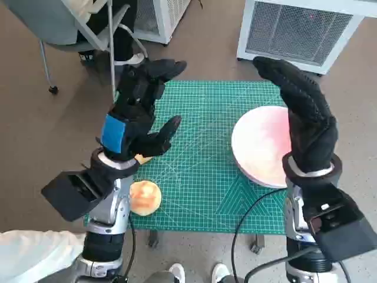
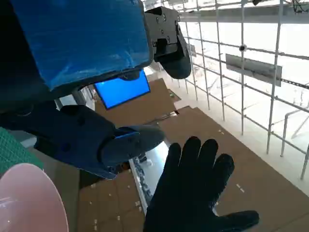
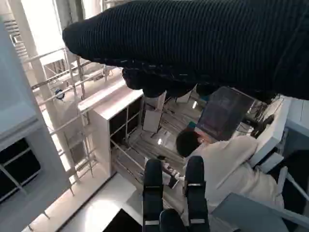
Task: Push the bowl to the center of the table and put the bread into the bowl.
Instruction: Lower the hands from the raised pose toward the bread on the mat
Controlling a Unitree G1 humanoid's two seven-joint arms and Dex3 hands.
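Starting nearest the robot in the head view: the bread (image 1: 145, 196), a round golden bun, lies on the green cutting mat (image 1: 200, 171) at about 7 o'clock of the tabletop, close to the near edge and beside the left forearm. Nothing touches it.

The left robot hand (image 1: 141, 112) is raised above the mat's left side, at roughly 9 to 10 o'clock. Its blue-taped back faces the camera, its fingers are spread apart and it holds nothing. A small pale-orange patch shows just under its heel; what it belongs to cannot be determined.

The bowl (image 1: 263, 144), pale pink, sits on the mat at about 3 o'clock, well apart from the bread and off the middle of the tabletop.

The right robot hand (image 1: 303, 115), in the black knitted glove, is upright over the bowl's right rim with fingers extended and nothing in its grasp. The glove does not touch the rim.

Farther out, a chair (image 1: 70, 29) stands on the floor at 11 o'clock, and a white grilled cabinet (image 1: 306, 29) stands at 1 o'clock.

The left wrist view shows the bowl's rim and the gloved fingers (image 2: 198, 159) spread wide. The right wrist view shows a seated person (image 3: 227, 169) in light clothing.
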